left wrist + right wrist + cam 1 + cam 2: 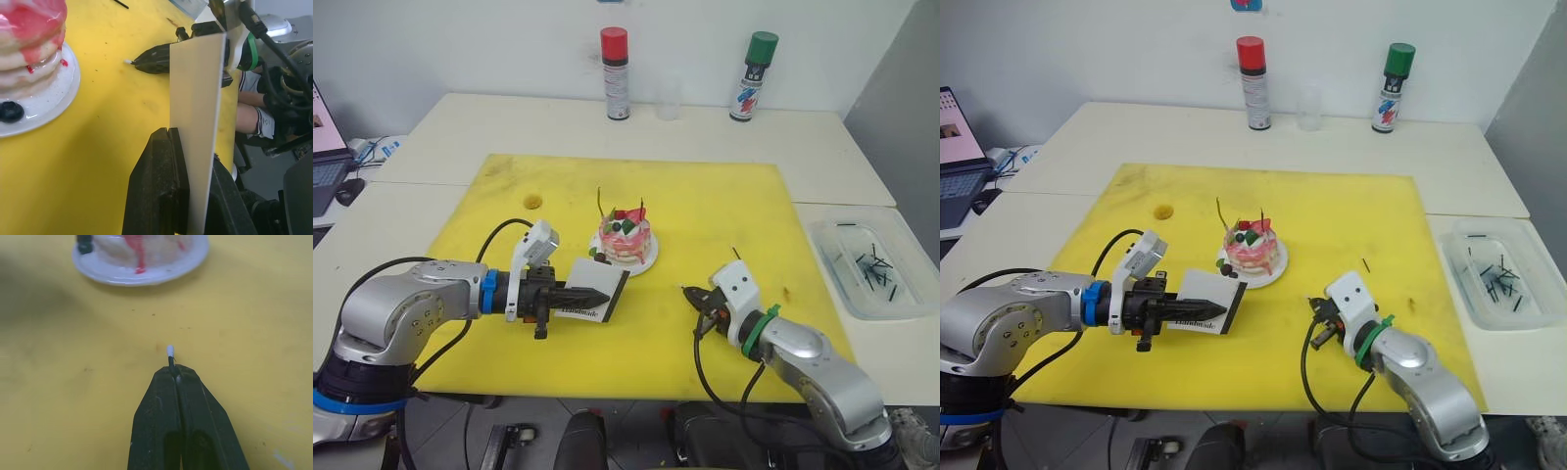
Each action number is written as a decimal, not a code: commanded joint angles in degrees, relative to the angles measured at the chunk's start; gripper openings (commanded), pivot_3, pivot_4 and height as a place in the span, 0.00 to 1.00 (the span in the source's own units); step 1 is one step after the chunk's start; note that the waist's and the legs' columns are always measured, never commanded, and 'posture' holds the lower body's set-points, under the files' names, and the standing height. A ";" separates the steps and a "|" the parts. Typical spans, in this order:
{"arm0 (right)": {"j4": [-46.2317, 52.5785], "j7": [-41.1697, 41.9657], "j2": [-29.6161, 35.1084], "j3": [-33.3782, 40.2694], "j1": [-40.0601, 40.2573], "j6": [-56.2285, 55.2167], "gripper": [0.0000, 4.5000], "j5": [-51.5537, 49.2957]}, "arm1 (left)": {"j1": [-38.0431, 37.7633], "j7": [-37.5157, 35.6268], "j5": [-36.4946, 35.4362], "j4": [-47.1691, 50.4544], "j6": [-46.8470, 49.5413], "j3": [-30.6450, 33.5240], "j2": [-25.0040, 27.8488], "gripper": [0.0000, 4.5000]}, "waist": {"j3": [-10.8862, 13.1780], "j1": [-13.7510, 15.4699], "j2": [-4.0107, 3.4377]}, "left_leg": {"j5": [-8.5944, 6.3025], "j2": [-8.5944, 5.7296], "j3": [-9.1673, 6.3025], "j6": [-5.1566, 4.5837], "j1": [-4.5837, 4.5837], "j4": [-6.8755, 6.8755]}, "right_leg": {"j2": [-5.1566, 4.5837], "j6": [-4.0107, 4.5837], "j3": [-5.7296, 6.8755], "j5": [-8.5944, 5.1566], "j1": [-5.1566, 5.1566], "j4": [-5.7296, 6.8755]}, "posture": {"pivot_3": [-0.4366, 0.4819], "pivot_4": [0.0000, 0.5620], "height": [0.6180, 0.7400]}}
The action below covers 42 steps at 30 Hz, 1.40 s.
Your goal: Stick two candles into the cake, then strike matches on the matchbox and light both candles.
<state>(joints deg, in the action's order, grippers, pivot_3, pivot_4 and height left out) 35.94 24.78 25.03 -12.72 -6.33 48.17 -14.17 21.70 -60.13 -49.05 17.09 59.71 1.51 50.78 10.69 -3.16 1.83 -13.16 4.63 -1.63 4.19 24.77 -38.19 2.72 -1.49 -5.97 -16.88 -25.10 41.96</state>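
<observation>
Left hand [592, 294] pinching matchbox [597, 290] just beside cake [625, 237] — two candles [600, 204] upright, right hand [172, 366] pinching one match [170, 354]

You see a pink-and-white cake [625, 238] on a yellow board [724, 206]. Your white matchbox [597, 289] carries dark script.

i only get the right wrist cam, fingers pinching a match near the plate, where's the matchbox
Observer: The matchbox is clamped in the left gripper, raised off the yellow mat, in front of the cake.
Operator: candles in yet
Observer: Both candles stand in the cake's top.
Operator: spare matches anywhere
Observer: Several lie in the clear tray on the robot's right, beyond the right gripper.
</observation>
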 commanded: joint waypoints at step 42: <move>-11.17 2.11 -3.97 -2.16 6.67 -20.43 0.07 6.00 | 0.97 0.57 0.55 0.03 -0.40 -0.36 -1.37 0.00 | -0.03 -0.05 0.02 | 0.02 0.02 -0.07 -0.02 -0.06 -0.18 | 0.03 0.00 0.04 0.00 0.10 0.14 | 0.48 0.27 0.54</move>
<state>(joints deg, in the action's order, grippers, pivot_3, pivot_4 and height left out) 24.56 27.41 21.15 -13.85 -0.64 25.56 -8.76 22.13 -59.41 -47.99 15.98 59.61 0.39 49.69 10.66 -3.22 1.85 -13.15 4.65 -1.71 4.17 24.71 -38.38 2.75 -1.49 -5.93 -16.87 -24.99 42.11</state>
